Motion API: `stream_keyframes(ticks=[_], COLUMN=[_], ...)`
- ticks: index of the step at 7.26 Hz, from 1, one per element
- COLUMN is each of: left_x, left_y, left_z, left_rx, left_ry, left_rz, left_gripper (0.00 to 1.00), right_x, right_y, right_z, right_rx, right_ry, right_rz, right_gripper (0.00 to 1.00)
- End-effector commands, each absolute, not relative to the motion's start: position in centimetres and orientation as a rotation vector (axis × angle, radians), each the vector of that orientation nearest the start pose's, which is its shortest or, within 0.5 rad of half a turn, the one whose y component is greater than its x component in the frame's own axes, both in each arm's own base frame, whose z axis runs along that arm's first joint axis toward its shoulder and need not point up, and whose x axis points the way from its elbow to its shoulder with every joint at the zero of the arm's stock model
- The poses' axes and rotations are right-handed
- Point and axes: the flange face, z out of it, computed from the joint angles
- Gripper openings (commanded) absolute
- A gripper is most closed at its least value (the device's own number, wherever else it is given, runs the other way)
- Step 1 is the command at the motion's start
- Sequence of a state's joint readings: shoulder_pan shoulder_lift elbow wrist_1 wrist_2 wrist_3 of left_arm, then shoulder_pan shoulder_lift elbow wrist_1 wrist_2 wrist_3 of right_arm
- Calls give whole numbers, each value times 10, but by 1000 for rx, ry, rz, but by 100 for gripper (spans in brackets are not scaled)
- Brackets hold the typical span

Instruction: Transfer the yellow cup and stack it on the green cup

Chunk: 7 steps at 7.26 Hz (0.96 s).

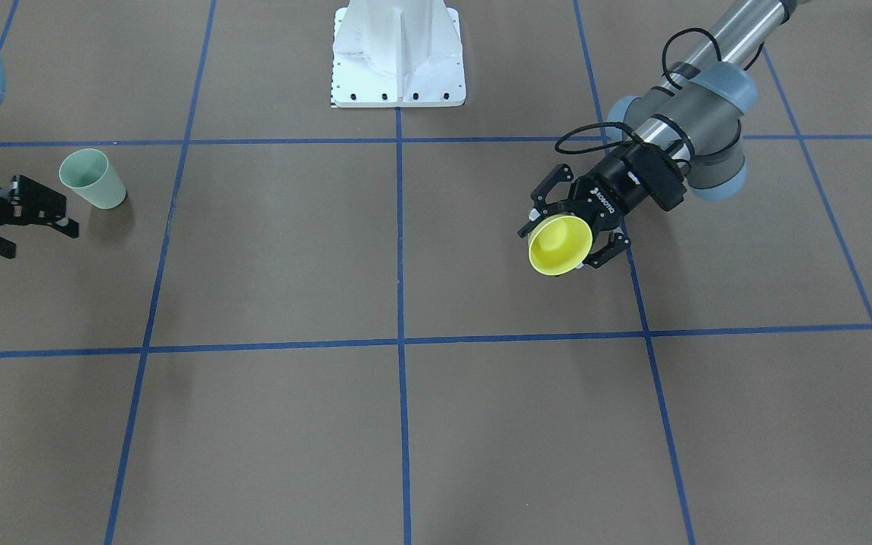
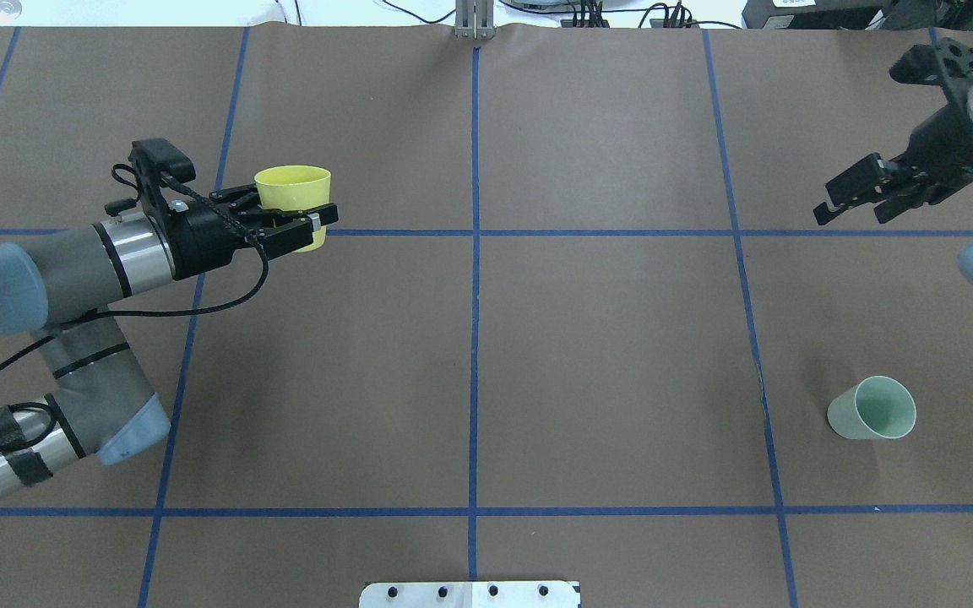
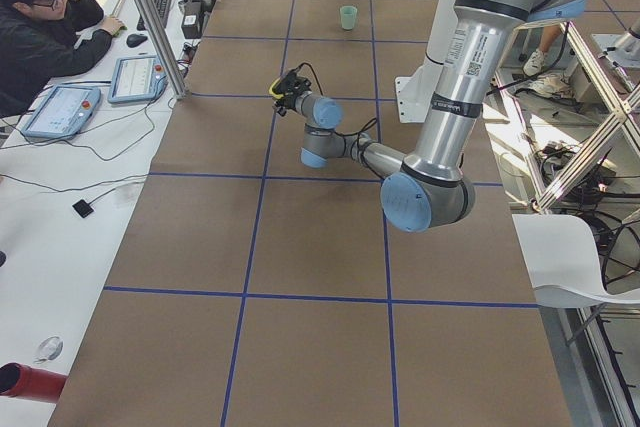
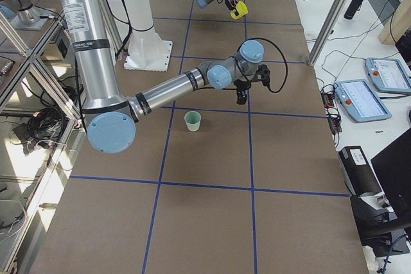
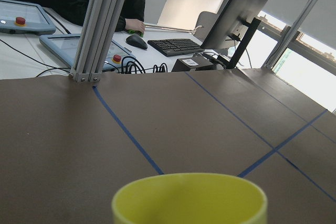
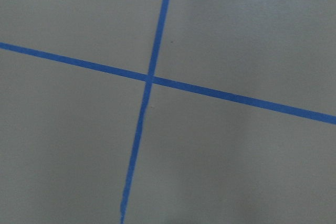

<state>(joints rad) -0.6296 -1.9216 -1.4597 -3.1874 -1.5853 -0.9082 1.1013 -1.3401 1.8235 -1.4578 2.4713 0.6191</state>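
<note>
My left gripper (image 2: 296, 221) is shut on the yellow cup (image 2: 293, 196) and grips its wall below the rim, holding it above the table on the far left. The gripper (image 1: 574, 228) and cup (image 1: 559, 244) also show in the front-facing view, where the cup's mouth tilts toward the camera. The cup's rim (image 5: 189, 199) fills the bottom of the left wrist view. The green cup (image 2: 873, 409) stands upright on the table at the right, and also shows in the front-facing view (image 1: 93, 179). My right gripper (image 2: 854, 201) is open and empty, raised beyond the green cup.
The robot's white base plate (image 1: 398, 57) sits at the table's middle edge. Blue tape lines (image 6: 149, 80) mark a grid on the brown table. An operator (image 3: 40, 27) sits at a desk with tablets beyond the far edge.
</note>
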Motion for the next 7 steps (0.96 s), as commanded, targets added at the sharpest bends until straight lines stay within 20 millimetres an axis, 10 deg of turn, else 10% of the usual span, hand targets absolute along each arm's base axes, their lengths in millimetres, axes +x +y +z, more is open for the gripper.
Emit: stream_keyframes(ticks=[1,4,7], left_x=[421,431,465], left_y=[-443,-426,-385], left_z=[330,340,354], left_rx=[1142,1261,1251], left_ry=[1515,1439,1421], left_rz=[13,178,287], left_gripper=[0,0,0], right_x=[-273,-329,-337], right_y=[-516,-522,-523], right_z=[336,267,265], right_rx=[4,59,32], right_ry=[-1103,-1179,-1193], right_rz=[-145,-265,-282], right_gripper=[98,98,98])
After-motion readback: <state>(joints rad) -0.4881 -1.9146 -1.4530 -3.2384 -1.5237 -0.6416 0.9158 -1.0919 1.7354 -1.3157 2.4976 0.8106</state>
